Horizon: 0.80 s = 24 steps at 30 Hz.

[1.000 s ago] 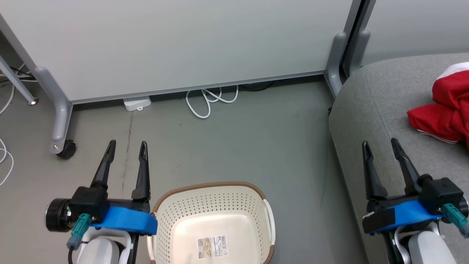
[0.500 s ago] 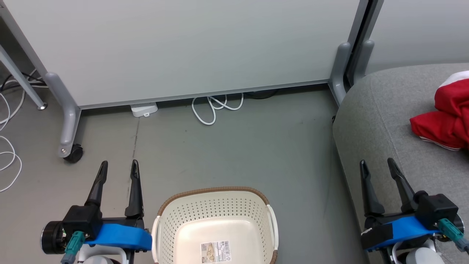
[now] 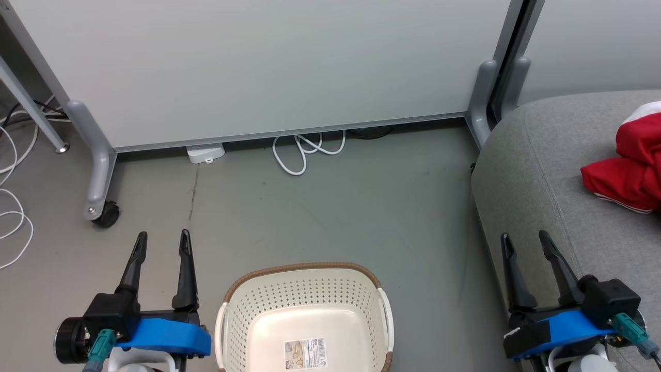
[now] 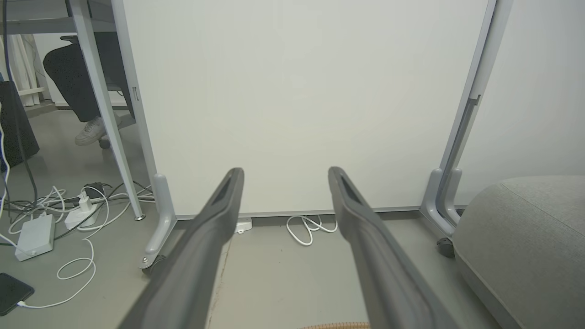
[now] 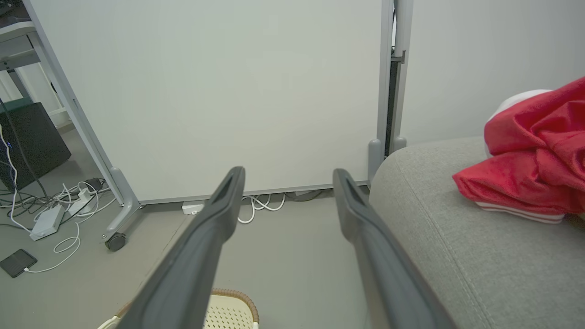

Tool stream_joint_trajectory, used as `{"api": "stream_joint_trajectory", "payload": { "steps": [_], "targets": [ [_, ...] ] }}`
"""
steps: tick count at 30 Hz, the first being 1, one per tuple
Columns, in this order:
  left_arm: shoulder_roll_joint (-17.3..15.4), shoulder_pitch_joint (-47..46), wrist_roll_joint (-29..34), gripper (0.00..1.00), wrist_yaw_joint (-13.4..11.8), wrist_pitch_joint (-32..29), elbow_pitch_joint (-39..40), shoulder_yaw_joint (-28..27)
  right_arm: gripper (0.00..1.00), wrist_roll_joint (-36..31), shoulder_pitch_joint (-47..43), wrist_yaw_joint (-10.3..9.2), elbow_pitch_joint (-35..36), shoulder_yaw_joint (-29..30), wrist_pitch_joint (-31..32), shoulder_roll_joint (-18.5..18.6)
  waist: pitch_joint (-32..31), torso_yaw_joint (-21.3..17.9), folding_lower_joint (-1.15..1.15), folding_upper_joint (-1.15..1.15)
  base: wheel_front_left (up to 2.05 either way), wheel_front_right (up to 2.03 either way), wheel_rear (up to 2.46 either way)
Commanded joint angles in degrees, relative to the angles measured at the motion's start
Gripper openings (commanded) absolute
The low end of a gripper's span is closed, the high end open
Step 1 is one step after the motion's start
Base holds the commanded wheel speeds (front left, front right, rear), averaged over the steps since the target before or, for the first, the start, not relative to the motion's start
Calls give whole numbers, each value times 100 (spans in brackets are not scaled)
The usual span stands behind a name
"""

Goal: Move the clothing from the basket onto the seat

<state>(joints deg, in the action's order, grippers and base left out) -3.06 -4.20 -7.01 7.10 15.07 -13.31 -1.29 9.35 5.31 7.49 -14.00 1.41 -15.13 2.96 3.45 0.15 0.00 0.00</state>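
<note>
The cream basket [image 3: 304, 289] with a brown rim [image 5: 231, 294] stands on the floor at the bottom centre, with just a label sticker [image 3: 304, 354] on its floor. Red clothing [image 3: 627, 165] with white trim lies on the grey seat [image 3: 542, 170] at the right; the same clothing [image 5: 530, 169] rests on the seat [image 5: 457, 237] in the right wrist view. My left gripper [image 3: 162, 240] is open left of the basket, holding nothing. My right gripper [image 3: 525, 239] is open over the seat's front-left edge, apart from the clothing.
A white partition panel [image 3: 258, 67] on grey legs with a castor [image 3: 106, 213] stands behind. White cables [image 3: 304, 150] and a small white box [image 3: 205, 153] lie at its foot. More cables and adapters [image 4: 50, 219] spread left. A person's shoe [image 4: 91, 131] shows under a desk.
The camera has tilted, so the whole picture has shifted down and right. Both grippers sit lower in the picture, still open. The basket and clothing have not moved.
</note>
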Motion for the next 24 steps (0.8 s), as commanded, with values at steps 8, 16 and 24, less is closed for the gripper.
{"api": "stream_joint_trajectory", "payload": {
  "steps": [8,16,24],
  "targets": [
    [10,-3,52,0,0,-2,-63,-5,0,2,-1,0,-20,-8,0,-1,52,4,1,0,0,0,0],
    [26,100,-395,0,2,-182,-317,-57,0,443,-35,0,-243,32,131,-9,39,3,1,0,0,0,0],
    [24,62,-1309,0,4,-395,-274,-103,0,1321,-14,0,-210,85,357,-8,13,2,1,0,0,0,0]
  ]
}}
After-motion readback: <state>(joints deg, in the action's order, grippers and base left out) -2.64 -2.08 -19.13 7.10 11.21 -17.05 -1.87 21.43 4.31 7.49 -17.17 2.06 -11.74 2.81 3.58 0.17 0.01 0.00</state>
